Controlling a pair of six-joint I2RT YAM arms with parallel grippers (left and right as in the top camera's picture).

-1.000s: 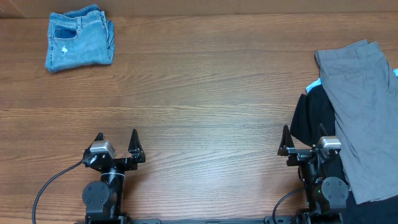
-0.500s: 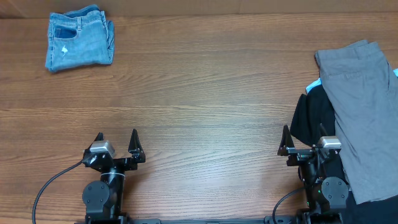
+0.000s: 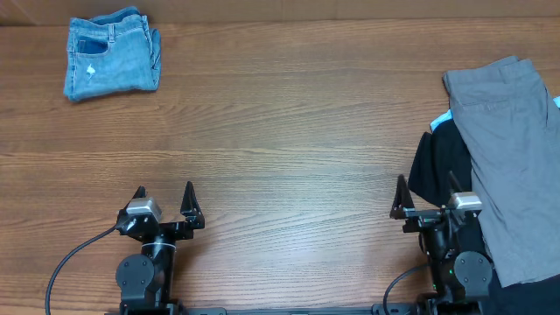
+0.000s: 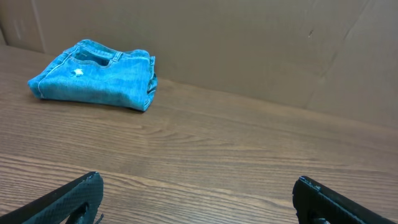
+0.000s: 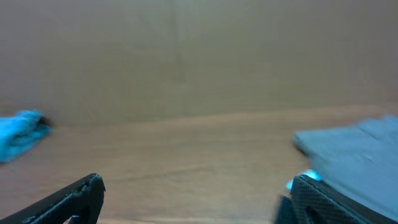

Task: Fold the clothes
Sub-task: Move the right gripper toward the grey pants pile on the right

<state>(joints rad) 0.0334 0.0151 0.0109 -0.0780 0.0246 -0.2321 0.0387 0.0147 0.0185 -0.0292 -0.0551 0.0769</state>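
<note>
One table (image 3: 289, 131); three garments on it that can be counted; one pair of grey shorts (image 3: 512, 157) at the table's right edge; one black garment (image 3: 442, 166) partly under them at that same edge; one pair of folded blue denim shorts (image 3: 112, 54) at the table's far left corner; pale blue cloth (image 3: 445, 117) peeks out at two spots, whether one thing or two cannot be told; two grippers at the table's near edge, the left gripper (image 3: 164, 189) and the right gripper (image 3: 427, 184), two fingers each.
</note>
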